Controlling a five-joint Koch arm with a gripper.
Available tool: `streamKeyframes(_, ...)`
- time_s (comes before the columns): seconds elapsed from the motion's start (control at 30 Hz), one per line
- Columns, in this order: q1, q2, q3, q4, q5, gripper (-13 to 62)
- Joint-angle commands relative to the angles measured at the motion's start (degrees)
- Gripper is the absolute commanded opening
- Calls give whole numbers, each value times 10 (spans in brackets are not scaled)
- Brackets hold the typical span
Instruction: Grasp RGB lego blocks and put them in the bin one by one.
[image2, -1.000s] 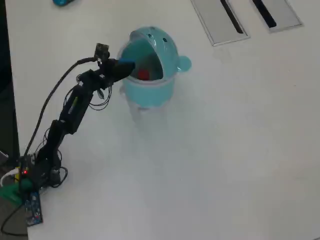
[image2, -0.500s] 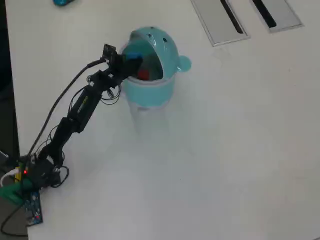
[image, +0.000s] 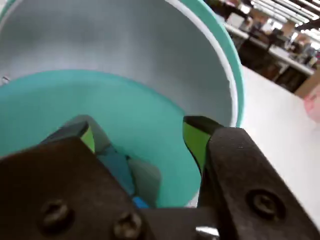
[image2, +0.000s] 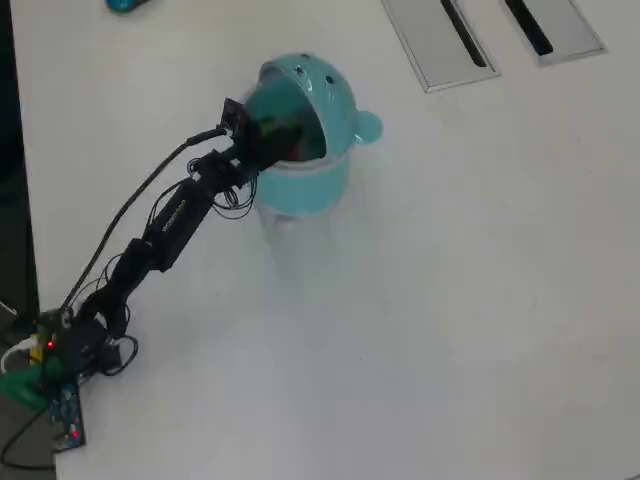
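Note:
The teal bin (image2: 325, 100) stands on the white table at the upper middle of the overhead view, its hood open toward the arm. My gripper (image2: 272, 133) reaches into its mouth. In the wrist view the gripper (image: 140, 134) is open, its green-padded fingers (image: 196, 140) spread wide over the bin's teal inside (image: 125, 100). A blue block (image: 119, 169) shows blurred low down beside the left finger, apart from the right one. The red block shows dimly inside the bin and the yellowish-green one is out of view; none lies on the table.
Two grey slotted panels (image2: 440, 40) (image2: 550, 25) are set in the table at the top right. A small teal thing (image2: 125, 4) sits at the top left edge. The arm's base and circuit board (image2: 62, 405) are at the bottom left. Bare white table (image2: 450, 300) lies to the right.

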Motion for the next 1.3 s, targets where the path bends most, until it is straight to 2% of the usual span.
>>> streamKeyframes(0.0, 14, 54, -44, 43, 3, 331)
streamKeyframes(0.33, 62, 131, -39, 185, 2, 332)
streamKeyframes(0.7, 115, 224, 21, 233, 2, 345)
streamKeyframes(1.13, 122, 372, 213, 232, 26, 355)
streamKeyframes(1.27, 117, 449, 347, 168, 34, 355)
